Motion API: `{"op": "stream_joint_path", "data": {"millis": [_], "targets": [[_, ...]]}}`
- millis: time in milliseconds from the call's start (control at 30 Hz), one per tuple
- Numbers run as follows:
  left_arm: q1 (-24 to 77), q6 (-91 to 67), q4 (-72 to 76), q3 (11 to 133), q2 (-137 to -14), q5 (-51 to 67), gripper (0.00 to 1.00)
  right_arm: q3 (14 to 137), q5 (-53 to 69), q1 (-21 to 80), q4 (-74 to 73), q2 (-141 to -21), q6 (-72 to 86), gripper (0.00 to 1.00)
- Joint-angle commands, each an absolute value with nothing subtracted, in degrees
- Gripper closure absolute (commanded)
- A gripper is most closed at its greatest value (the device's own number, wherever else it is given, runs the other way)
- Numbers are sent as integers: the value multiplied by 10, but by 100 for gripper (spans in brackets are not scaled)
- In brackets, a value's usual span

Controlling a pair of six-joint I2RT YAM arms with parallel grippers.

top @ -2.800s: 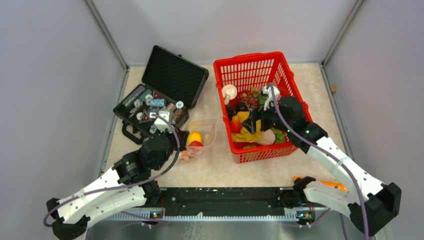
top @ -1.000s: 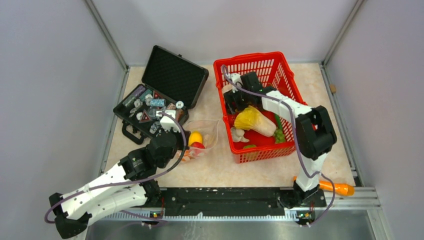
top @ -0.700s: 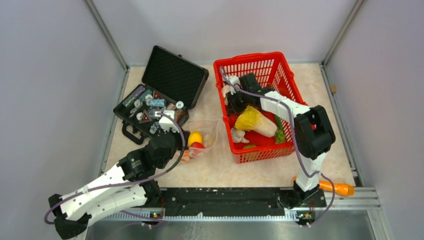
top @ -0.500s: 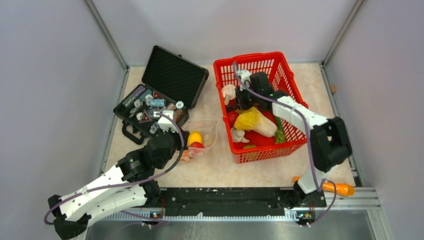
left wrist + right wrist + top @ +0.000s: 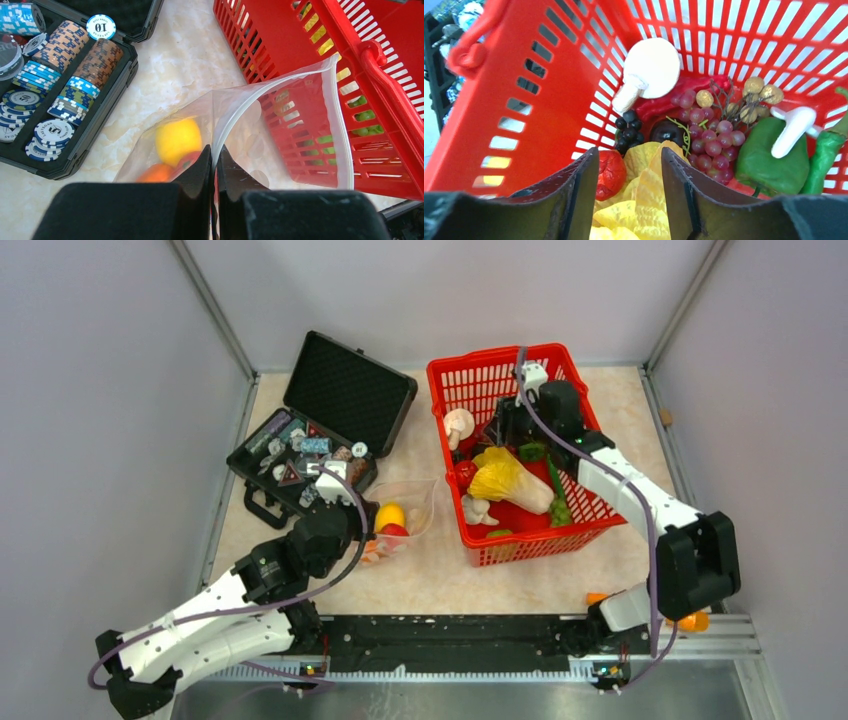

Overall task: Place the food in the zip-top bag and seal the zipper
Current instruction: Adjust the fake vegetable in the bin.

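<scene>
L claw [image 5: 214, 162] pinched on clear crinkly zip-top bag [image 5: 245, 125] rim; R claw [image 5: 628, 152] fingers apart, white plastic mushroom [image 5: 649, 70] just ahead.

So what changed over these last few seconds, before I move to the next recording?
The right gripper swung from the middle of the red basket to its far left corner by the mushroom, then across to the far middle. It now hangs open and empty, with nothing taken. The left gripper stayed shut on the edge of the zip-top bag, with the lemon and red fruit still inside.
</scene>
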State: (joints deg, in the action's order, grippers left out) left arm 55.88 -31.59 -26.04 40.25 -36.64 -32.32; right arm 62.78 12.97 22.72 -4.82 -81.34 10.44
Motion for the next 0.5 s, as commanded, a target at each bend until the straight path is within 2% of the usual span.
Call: {"op": "stream_joint_path", "data": {"millis": [0, 67, 133, 233, 467], "targets": [[560, -316, -234, 407, -370, -318, 94, 680, 99, 226, -127, -865, 112, 47], [560, -316, -230, 403, -369, -316, 94, 676, 64, 226, -154, -891, 106, 36], [560, -316, -229, 401, -369, -318, 94, 682, 102, 226, -193, -918, 84, 33], [560, -315, -229, 402, -370, -323, 94, 653, 159, 227, -230, -904, 71, 34], [560, -304, -240, 423, -375, -331, 93, 542, 225, 233, -313, -686, 80, 42]]}}
